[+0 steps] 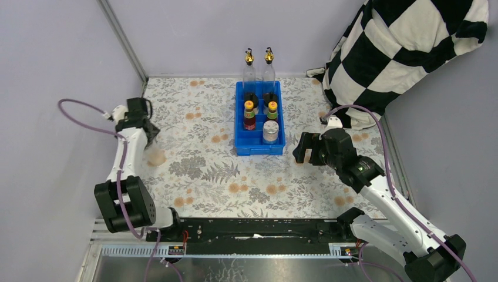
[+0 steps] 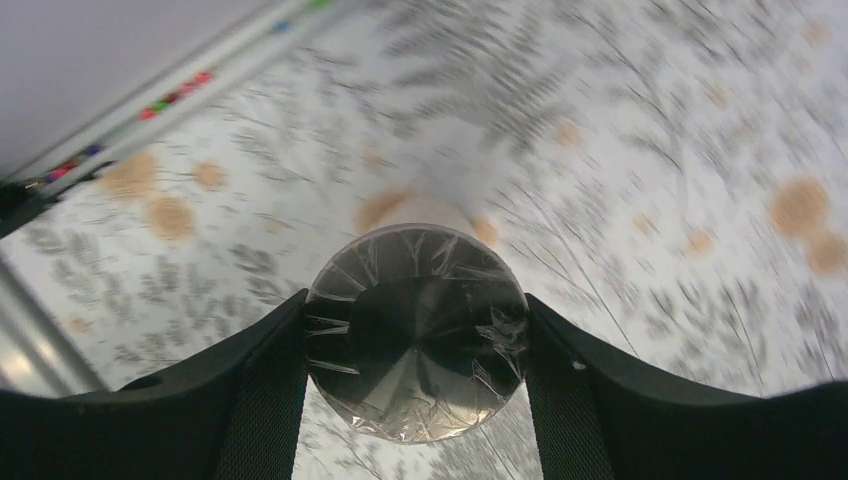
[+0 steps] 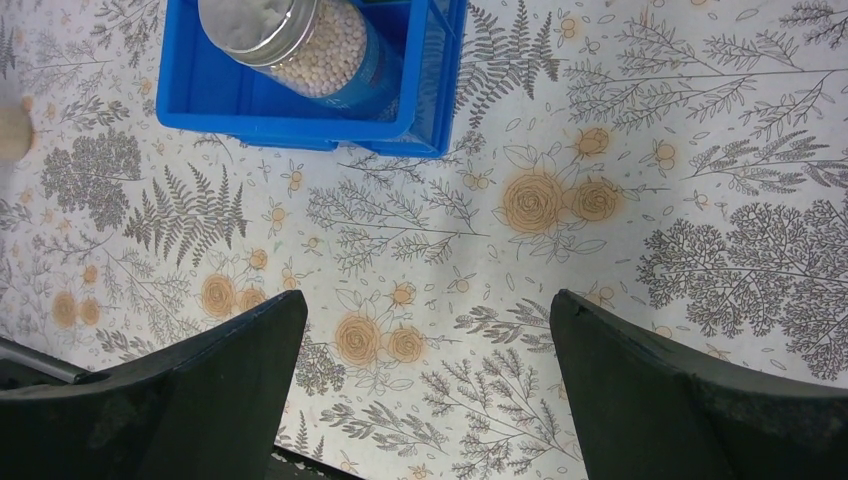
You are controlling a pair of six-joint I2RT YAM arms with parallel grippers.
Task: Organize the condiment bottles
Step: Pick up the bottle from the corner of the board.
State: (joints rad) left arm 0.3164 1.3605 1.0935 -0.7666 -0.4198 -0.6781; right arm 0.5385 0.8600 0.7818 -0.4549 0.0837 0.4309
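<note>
- The left gripper (image 2: 415, 322) is closed on a silver-lidded jar (image 2: 415, 350). One black finger (image 2: 262, 385) presses on each side of the jar.
- In the left wrist view the jar fills the middle of the frame. Its shiny lid has crinkly clear wrap on it.
- In the top view this jar is at the left of the frame, well apart from the blue tray (image 1: 242, 141). I cannot tell if it stands on the flowery cloth (image 1: 199, 170) or is just above it.
- The right gripper (image 3: 425, 310) is wide open with nothing in it. It hangs over the cloth, right of the tray in the top view.
- The tray sits at the top middle of the top view.
- The other silver-lidded jar (image 1: 270, 130) stands in the tray's lower right corner. The right wrist view shows small white balls inside it.
- Two orange-capped bottles (image 1: 249, 115) (image 1: 272, 110) of dark sauce stand side by side in the middle of the tray.
- Two black-capped bottles (image 1: 251, 100) (image 1: 270, 98) stand just above them.
- Two tall clear gold-spouted bottles (image 1: 249, 67) (image 1: 269, 66) stand at the tray's top end. I cannot tell if they are inside it or just behind it.
- A black-and-white checked cloth (image 1: 405, 41) is in the upper right corner.
</note>
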